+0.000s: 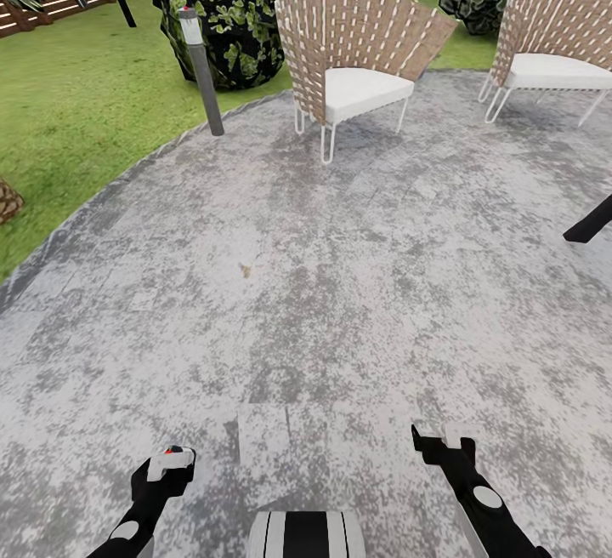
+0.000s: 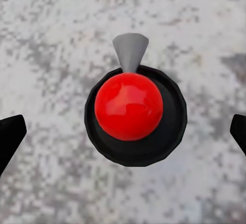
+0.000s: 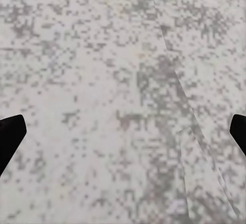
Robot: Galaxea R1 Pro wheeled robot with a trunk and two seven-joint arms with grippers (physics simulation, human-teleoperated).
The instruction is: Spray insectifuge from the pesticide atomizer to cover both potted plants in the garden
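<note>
Head view: a round mottled grey patio point(image 1: 323, 286) fills the ground, with lawn point(image 1: 76, 107) at ten o'clock. Two woven chairs point(image 1: 357, 56) stand at twelve and two o'clock, a lamp post point(image 1: 202, 73) and a dark bush point(image 1: 223, 5) at eleven. Left gripper point(image 1: 170, 462) and right gripper point(image 1: 446, 439) hang low, jaws spread wide and empty. A red ball on a black disc point(image 2: 130, 108) lies beneath the left jaws.

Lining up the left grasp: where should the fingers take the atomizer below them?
Grip the atomizer by its round black body, below the red cap, coming straight down: it looks upright, and the left gripper has its open fingers flanking it, clear of the grey nozzle.
</note>
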